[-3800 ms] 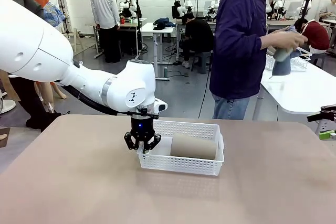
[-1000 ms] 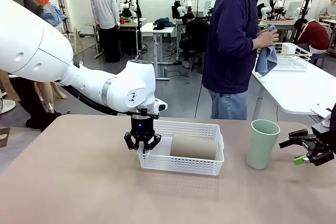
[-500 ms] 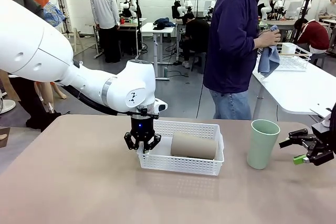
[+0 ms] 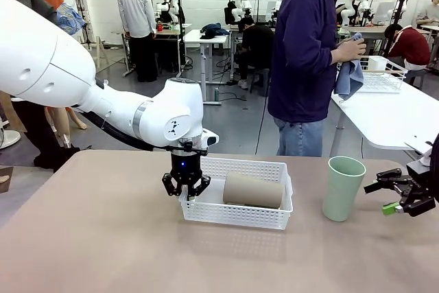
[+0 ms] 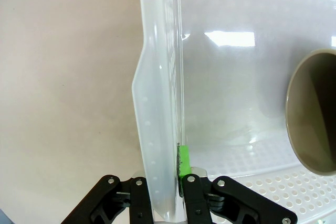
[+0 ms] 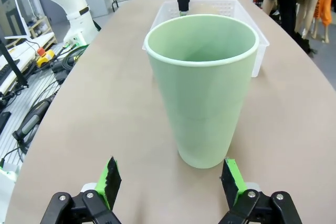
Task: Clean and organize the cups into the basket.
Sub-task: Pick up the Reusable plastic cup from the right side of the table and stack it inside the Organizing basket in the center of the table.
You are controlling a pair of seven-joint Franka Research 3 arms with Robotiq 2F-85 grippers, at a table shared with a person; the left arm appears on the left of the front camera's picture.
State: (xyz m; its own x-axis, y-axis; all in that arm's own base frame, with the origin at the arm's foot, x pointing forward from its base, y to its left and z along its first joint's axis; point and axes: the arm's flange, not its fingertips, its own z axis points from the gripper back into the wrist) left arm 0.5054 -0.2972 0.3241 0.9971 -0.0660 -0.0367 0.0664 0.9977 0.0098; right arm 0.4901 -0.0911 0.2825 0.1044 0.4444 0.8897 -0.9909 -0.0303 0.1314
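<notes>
A busy workshop is stretching out behind the brown table, where the white basket is sitting near the middle. The left gripper is pointing straight down, jaws pinching tight on the basket's left end wall. A brown cup is lying on its side inside. To the right, the mint green cup is standing upright on the table, and the right gripper is waiting just beside it, jaws spread wide, gripping nothing. A person is holding a blue cloth beyond.
</notes>
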